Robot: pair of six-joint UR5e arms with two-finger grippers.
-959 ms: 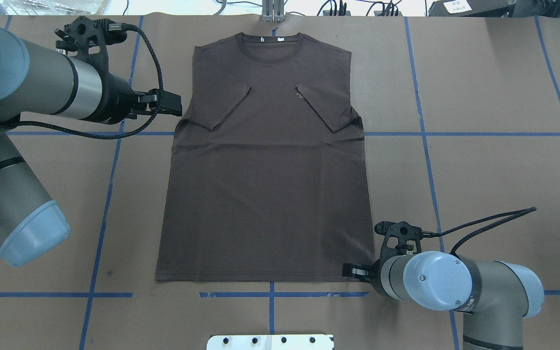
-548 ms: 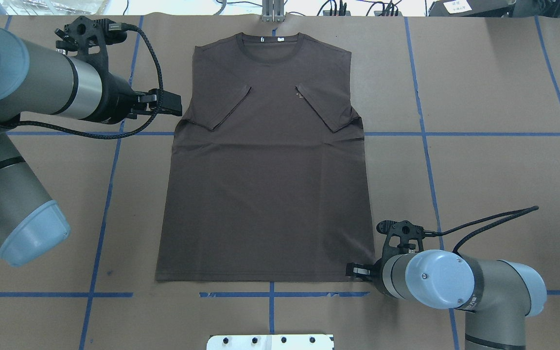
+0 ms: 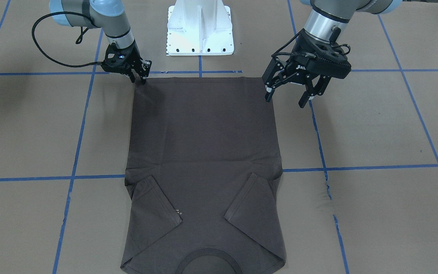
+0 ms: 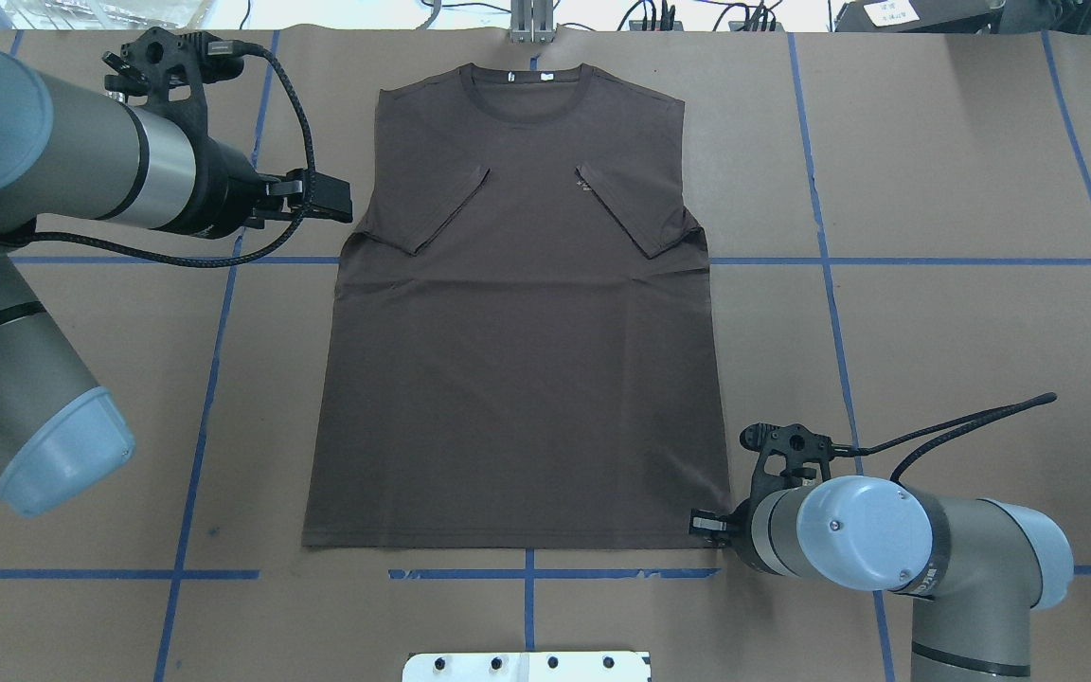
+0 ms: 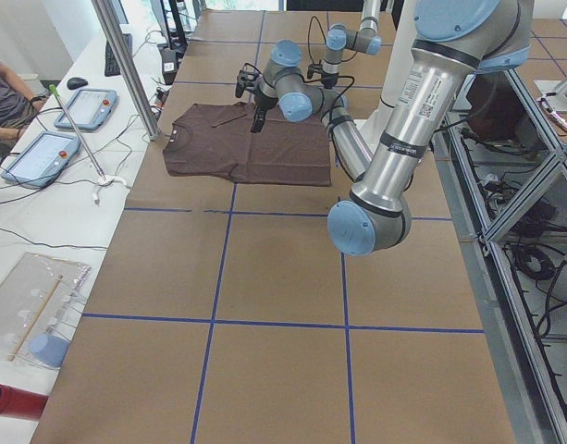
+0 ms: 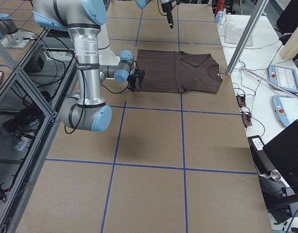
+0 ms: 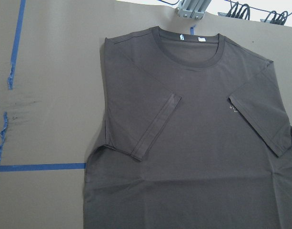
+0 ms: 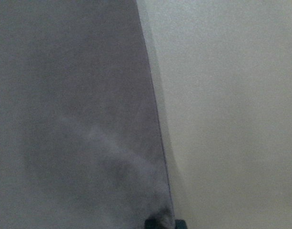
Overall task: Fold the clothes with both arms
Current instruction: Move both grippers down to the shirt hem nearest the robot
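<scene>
The dark brown T-shirt [image 4: 517, 360] lies flat on the brown paper, collar at the far edge and both sleeves folded in over the chest; it also fills the left wrist view [image 7: 198, 143]. My right gripper [image 3: 138, 79] points down at the hem corner on the robot's right side [image 4: 697, 526]. Its fingertips [image 8: 153, 223] are partly open, still closing at that corner. My left gripper [image 3: 284, 101] hangs open and empty, well above the table and beside the shirt's left edge near the sleeve [image 4: 328, 199].
The white pedestal base [image 3: 200, 34] stands just behind the hem. Blue tape lines cross the paper. A metal post [image 4: 531, 19] rises beyond the collar. A person [image 5: 6, 83] sits at a side table with handheld pendants [image 5: 80, 106].
The right arm has drawn slightly to the right at the hem corner. The left arm has stayed where it was. The shirt lies as before.
</scene>
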